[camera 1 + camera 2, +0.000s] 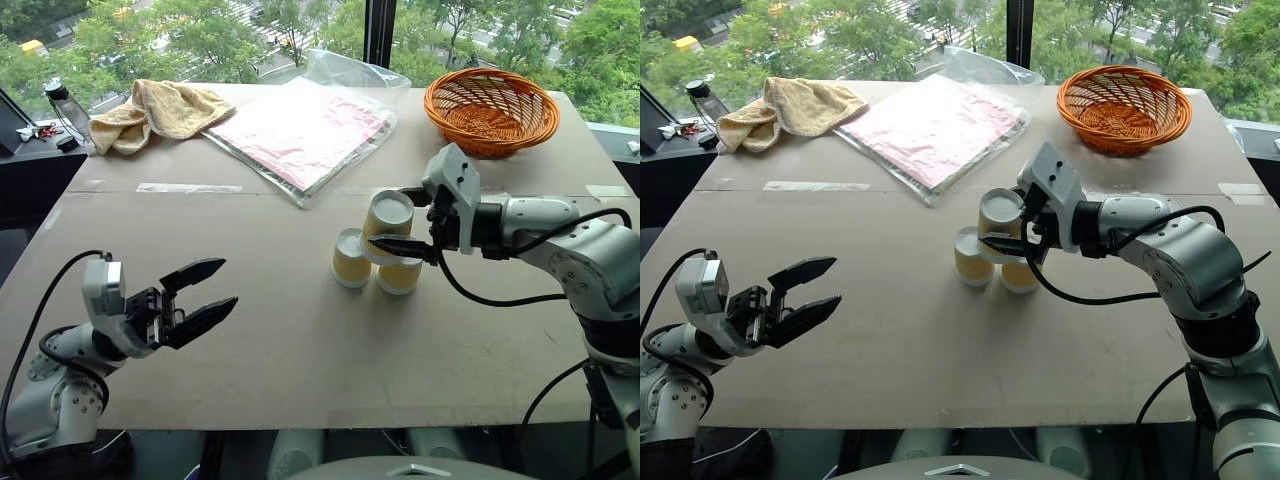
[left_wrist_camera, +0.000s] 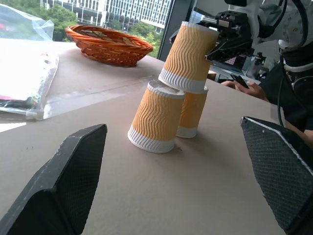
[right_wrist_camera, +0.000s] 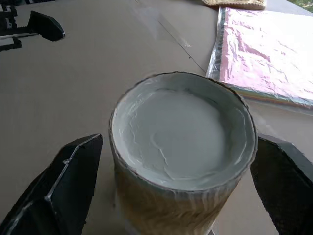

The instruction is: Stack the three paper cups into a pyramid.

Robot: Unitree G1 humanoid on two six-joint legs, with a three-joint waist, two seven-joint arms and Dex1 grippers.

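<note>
Nearest, left gripper (image 1: 205, 294) hovers over bare table (image 1: 300, 360), jaws spread, nothing held. Mid-table: two paper cups (image 1: 351, 258) inverted, side by side; third cup (image 1: 386, 225) rests tilted on both. Right gripper (image 1: 405, 222) straddles top cup, fingers apparently clear. Orange basket (image 1: 490, 108) far right.

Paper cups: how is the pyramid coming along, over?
Left gripper open, idle. Right gripper open around tilted top cup, which rests on two base cups. Nothing in the way.
</note>
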